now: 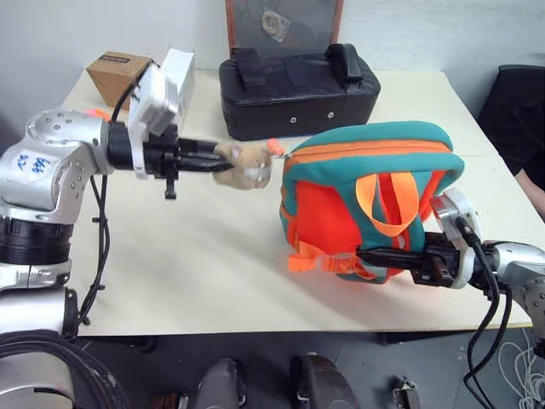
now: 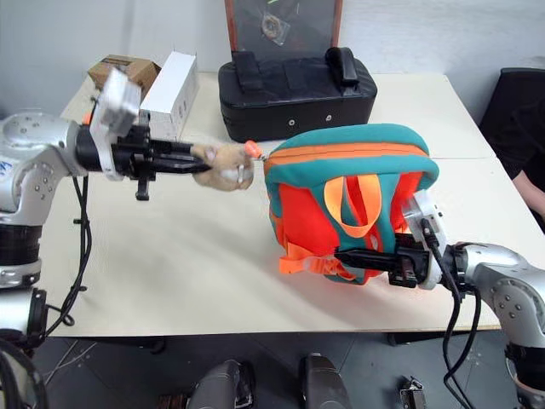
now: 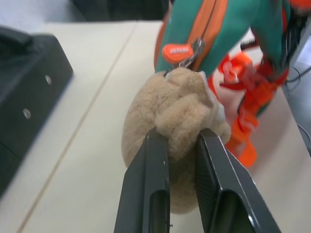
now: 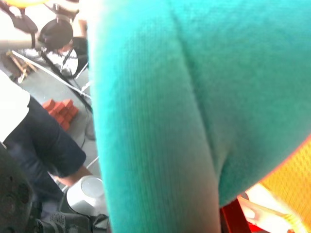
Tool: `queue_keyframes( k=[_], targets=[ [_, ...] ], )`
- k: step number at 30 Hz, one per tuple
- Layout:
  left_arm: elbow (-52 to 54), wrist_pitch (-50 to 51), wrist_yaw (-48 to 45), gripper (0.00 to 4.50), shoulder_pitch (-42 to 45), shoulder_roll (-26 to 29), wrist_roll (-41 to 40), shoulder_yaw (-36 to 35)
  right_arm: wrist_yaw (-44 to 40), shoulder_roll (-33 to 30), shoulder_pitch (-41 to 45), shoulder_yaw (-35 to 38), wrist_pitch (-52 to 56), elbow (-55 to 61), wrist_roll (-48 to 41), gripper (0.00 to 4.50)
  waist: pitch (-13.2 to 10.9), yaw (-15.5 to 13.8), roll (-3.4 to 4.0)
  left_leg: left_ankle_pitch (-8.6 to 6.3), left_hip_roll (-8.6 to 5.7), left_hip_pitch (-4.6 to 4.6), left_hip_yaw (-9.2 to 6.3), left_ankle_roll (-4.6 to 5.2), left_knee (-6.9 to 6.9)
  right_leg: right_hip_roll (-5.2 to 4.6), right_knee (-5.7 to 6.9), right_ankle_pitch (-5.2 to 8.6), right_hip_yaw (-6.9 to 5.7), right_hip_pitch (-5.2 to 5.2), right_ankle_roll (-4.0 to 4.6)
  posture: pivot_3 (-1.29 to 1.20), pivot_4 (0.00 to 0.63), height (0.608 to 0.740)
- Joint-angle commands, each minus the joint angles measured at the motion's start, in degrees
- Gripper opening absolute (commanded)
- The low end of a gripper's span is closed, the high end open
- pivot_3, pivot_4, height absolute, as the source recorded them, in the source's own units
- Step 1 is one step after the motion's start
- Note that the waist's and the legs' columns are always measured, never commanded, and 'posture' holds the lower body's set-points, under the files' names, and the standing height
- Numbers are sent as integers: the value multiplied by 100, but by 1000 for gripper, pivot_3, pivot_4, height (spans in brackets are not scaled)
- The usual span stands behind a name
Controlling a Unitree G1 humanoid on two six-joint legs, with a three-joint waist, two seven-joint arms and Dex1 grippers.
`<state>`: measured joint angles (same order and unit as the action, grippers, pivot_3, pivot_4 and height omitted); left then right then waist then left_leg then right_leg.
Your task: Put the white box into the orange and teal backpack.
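The left gripper (image 3: 177,141) is clamped on the tan plush toy (image 3: 170,131), which hangs by an orange zipper pull (image 3: 178,50) from the orange and teal backpack (image 1: 366,200). The right gripper (image 1: 379,254) is pinched on the backpack's lower front among its orange straps (image 1: 387,200). The backpack stands upright on the cream table (image 1: 196,264). Behind the backpack lies a black padded case (image 1: 298,89). Beyond the left gripper, well away from the backpack, stand a plain white carton (image 2: 169,94) and a brown cardboard box (image 1: 117,75). The white box can be made out.
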<state>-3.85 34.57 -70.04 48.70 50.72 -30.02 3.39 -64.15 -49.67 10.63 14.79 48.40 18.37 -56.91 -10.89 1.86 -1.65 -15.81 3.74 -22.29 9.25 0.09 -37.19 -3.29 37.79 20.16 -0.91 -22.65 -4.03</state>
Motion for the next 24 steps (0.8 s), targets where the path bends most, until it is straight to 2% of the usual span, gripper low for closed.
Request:
queue_keyframes(
  k=[1,6,9,13,16,18,24],
  targets=[
    [499,-193,-115,401,-766,195,349,199,79,-26,-66,352,33,-37,-164,0,0,0,0,0,0,1,0,0,0,0,2,0,2,0,0,0,150,740],
    [469,-1022,375,401,-1392,-241,1419,990,-188,-103,-210,509,111,163,-464,0,0,-41,0,-1,-1,-1,-2,3,-4,-4,2,0,2,1,0,0,150,740],
    [-35,-1494,674,401,-1313,-750,1945,1362,-434,-232,-323,474,60,501,-523,0,1,-84,1,-5,-8,-1,-7,11,-4,-10,0,0,-1,5,0,0,150,740],
    [-878,-1858,1225,401,-773,-1444,2226,1228,-353,-218,-248,449,81,829,-696,0,5,-143,-4,-10,-8,1,-11,19,-15,-14,1,-2,-5,13,-2,0,150,740],
    [-1351,-1837,1401,401,-287,-1890,2058,941,-180,-151,-186,428,99,1039,-859,0,5,-169,-5,-12,-8,-5,-14,24,-19,-15,2,-4,-7,11,-5,0,150,740],
    [-1294,-1626,960,401,-52,-1916,1668,730,-234,-219,-299,431,85,1201,-873,0,5,-168,-5,-14,-9,-9,-15,26,-19,-16,1,-4,-9,9,-6,0,150,740],
    [-791,-393,-341,401,273,-1318,583,187,-328,-278,-717,372,-242,1143,-333,0,5,-137,-5,-15,-6,-19,-11,16,-10,-9,-2,-2,-15,-7,-3,0,150,740]
  ],
)
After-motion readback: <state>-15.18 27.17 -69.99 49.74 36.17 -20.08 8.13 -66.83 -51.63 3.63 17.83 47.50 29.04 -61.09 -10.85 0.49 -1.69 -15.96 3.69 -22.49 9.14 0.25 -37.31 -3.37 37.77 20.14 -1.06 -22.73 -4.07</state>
